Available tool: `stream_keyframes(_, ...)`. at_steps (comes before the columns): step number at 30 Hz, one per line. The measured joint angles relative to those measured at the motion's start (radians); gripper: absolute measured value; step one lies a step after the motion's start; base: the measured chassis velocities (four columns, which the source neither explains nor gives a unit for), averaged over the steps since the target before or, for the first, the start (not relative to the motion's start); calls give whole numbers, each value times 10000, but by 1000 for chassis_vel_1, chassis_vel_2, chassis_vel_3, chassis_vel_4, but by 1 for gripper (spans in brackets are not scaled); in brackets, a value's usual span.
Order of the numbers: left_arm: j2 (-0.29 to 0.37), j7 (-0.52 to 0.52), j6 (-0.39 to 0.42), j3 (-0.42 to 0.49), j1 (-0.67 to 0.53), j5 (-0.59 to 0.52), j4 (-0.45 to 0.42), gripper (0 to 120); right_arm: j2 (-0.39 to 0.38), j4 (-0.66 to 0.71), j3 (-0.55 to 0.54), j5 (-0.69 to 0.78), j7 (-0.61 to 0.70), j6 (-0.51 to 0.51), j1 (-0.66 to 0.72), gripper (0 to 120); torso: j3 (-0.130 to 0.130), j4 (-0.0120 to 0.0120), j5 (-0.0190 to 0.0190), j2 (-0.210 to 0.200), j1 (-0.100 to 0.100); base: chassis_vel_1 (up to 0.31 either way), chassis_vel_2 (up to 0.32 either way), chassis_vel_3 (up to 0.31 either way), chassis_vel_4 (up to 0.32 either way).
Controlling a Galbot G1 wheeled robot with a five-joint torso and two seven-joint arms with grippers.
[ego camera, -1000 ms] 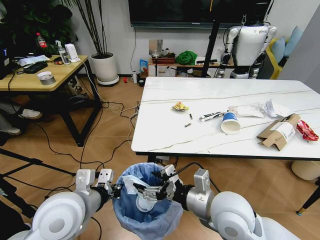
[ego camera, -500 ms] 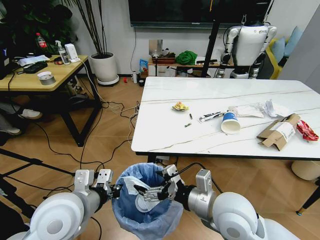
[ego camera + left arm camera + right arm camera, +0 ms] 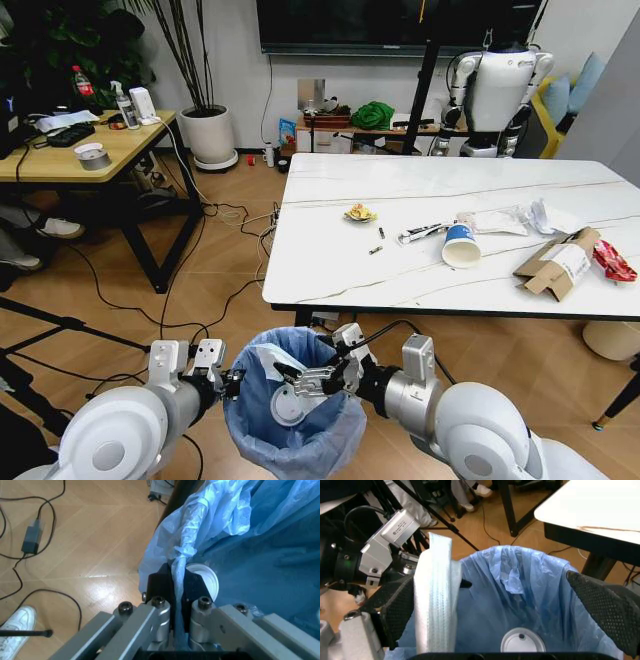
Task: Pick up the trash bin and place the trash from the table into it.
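The trash bin (image 3: 292, 412), lined with a crinkled blue bag, hangs low in front of me. My left gripper (image 3: 228, 383) is shut on its rim; in the left wrist view its fingers (image 3: 159, 603) pinch the bag's edge (image 3: 179, 560). My right gripper (image 3: 312, 377) hovers over the bin's mouth, open, with a pale blue-white face mask lying against one finger (image 3: 395, 609). On the marble table (image 3: 330, 265) lies more trash: a blue-banded paper cup (image 3: 461, 246), a cardboard box (image 3: 556, 264), a red wrapper (image 3: 613, 262), a yellow scrap (image 3: 360, 213), clear wrappers (image 3: 495, 221).
The table's near edge is just beyond the bin. A wooden desk (image 3: 80, 150) stands far left, with cables (image 3: 230, 215) on the floor between it and the table. Black tripod legs (image 3: 60, 325) cross the floor at left. Another robot (image 3: 497, 90) stands behind the table.
My right arm has shifted slightly rightward above the bin, the face mask moving with it. The left gripper and bin have stayed put.
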Motion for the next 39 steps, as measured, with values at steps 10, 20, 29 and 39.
stream_keyframes(10, 18, 0, 0, 77, -70, 16, 41, 0, 26, 673, 71, 1492, 2316, -1086, 49, 100, 0, 0, 0, 0, 0, 0, 0, 0, 0)
stream_keyframes(20, -10, 0, 0, 213, -184, 22, 153, 0, 175, 679, 23, 2297, 2813, -1109, 258, 100, 0, 0, 1, 0, 0, 0, 0, 0, 0)
stream_keyframes(29, -9, 25, 0, 196, -213, 12, 197, 0, 189, 453, -169, 1941, 2532, -1103, 543, 100, 0, 0, 0, 0, 0, 0, 0, 0, 0)
stream_keyframes(39, -12, 43, 0, 173, -265, -48, 228, 0, 200, 130, -252, 1215, 1928, -990, 572, 100, 0, 0, 0, 0, 0, 0, 0, 0, 0)
